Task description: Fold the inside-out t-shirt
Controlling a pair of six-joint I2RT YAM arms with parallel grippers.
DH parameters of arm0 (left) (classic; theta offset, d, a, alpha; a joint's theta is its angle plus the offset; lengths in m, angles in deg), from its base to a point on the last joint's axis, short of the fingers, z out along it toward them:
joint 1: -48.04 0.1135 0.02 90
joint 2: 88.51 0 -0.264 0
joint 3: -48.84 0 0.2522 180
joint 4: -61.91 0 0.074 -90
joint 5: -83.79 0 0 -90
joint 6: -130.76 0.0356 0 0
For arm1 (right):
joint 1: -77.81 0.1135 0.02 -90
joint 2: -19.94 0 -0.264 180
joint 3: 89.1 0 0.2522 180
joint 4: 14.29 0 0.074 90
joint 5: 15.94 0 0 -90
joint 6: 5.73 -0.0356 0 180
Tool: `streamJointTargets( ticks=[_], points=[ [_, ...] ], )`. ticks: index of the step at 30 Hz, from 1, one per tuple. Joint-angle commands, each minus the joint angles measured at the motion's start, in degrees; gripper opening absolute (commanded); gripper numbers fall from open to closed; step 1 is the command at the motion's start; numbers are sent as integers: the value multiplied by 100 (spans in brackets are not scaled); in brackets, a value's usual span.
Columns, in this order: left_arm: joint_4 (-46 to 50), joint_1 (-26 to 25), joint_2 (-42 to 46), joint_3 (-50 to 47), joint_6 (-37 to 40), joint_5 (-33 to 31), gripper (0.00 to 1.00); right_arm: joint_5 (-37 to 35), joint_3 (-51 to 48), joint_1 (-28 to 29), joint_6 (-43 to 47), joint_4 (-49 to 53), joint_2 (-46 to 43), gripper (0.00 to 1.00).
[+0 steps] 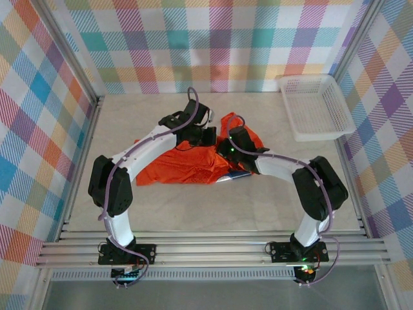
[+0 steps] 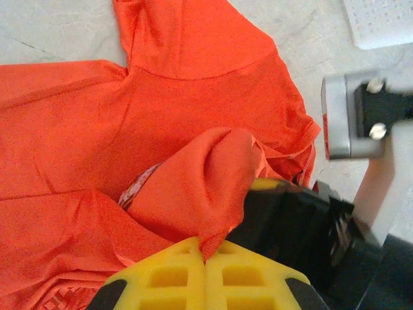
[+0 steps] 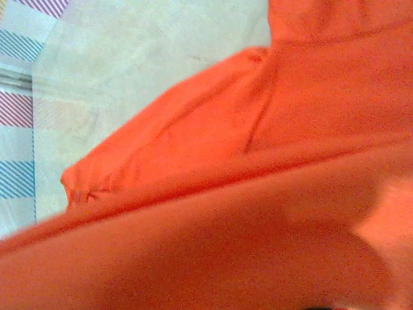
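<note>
The left gripper (image 2: 205, 253) has its two yellow pads pressed together on a raised fold of the bright orange short-sleeved fabric t-shirt (image 2: 193, 97). The pinched edge of cloth stands up just ahead of the fingertips and bulges into a soft hump. Ahead of that hump the shirt lies spread and creased on the pale stone-patterned table (image 1: 161, 206), and one sleeve reaches away towards the far side. To the left of the pinched fold, a strip of pale patterned print peeks out from under the cloth.

Just to the right of the left gripper sits the right gripper (image 1: 231, 147) — its black body and grey wrist block are close beside the fold, with orange cloth draped against it. Whether its jaws are wide or closed I cannot tell. From the right wrist, the t-shirt (image 3: 310, 116) lies right up against the camera, blurred, with a sleeve stretching ahead and to the left over bare table.

From above, the t-shirt (image 1: 187, 165) is a crumpled heap mid-table under both grippers, the left gripper (image 1: 203, 137) over its middle. A white plastic mesh basket (image 1: 321, 134) stands well apart, ahead of the right gripper and off to its right.
</note>
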State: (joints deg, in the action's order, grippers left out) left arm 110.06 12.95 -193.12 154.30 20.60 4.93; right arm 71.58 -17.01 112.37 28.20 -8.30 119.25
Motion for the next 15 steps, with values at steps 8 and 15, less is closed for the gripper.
streamJointTargets(
  ticks=[8,15],
  points=[
    [-35,-6,205,-166,-13,73,0,-41,522,-32,-20,-97,419,5],
    [-73,-6,183,-100,-75,143,0,182,678,226,-713,-500,1231,27]
  ],
)
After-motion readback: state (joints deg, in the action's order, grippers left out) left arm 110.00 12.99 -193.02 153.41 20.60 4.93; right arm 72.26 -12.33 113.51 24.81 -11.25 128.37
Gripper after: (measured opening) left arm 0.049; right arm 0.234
